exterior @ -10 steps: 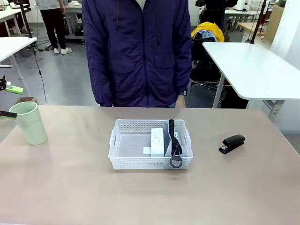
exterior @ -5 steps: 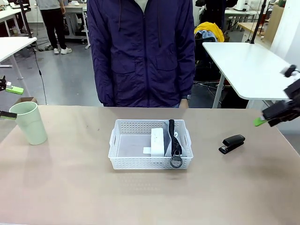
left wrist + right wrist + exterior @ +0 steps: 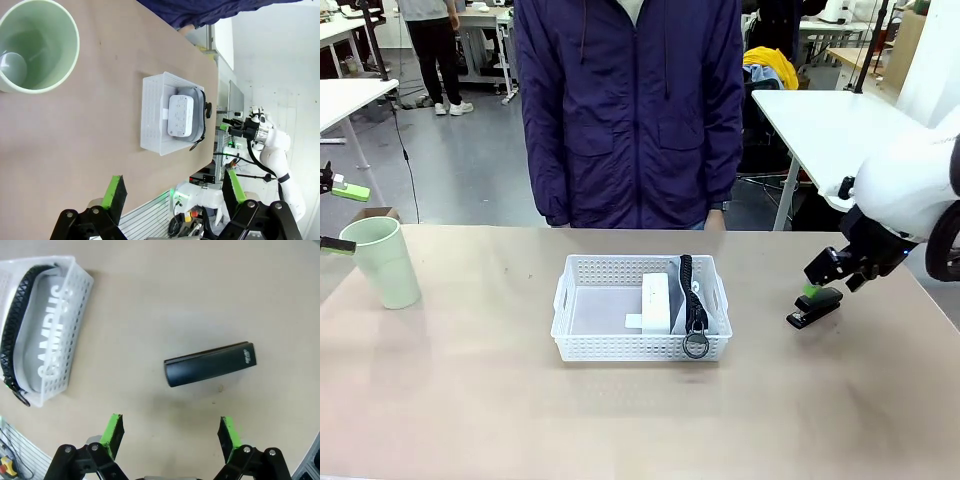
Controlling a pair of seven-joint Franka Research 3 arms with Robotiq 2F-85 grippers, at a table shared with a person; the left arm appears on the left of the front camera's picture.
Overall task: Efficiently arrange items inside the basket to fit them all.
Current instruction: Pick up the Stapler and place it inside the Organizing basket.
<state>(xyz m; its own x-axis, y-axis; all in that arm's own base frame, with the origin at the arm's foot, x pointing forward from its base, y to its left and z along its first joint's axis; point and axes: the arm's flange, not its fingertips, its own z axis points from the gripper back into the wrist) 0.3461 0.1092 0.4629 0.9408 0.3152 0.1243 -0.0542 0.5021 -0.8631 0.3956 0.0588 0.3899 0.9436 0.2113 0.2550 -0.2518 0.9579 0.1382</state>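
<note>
The basket (image 3: 640, 346) is sitting mid-table, carrying the power strip with the pouch (image 3: 692, 295) at its 3 o'clock. The stapler (image 3: 210, 364) is lying clear at 12 o'clock of the right gripper (image 3: 171, 423), whose jaws are gaping wide. The left gripper (image 3: 175, 181) is likewise hanging released, with the cup (image 3: 74, 50) at its 10 o'clock.

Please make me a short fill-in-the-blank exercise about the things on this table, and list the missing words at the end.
1. The power strip and the pouch lie inside the basket, while the stapler lies ____ it.
2. The cup stands upright and is ____.
3. The right end effector hovers above the stapler with its jaws ____.

Missing words: outside; empty; open.
</note>
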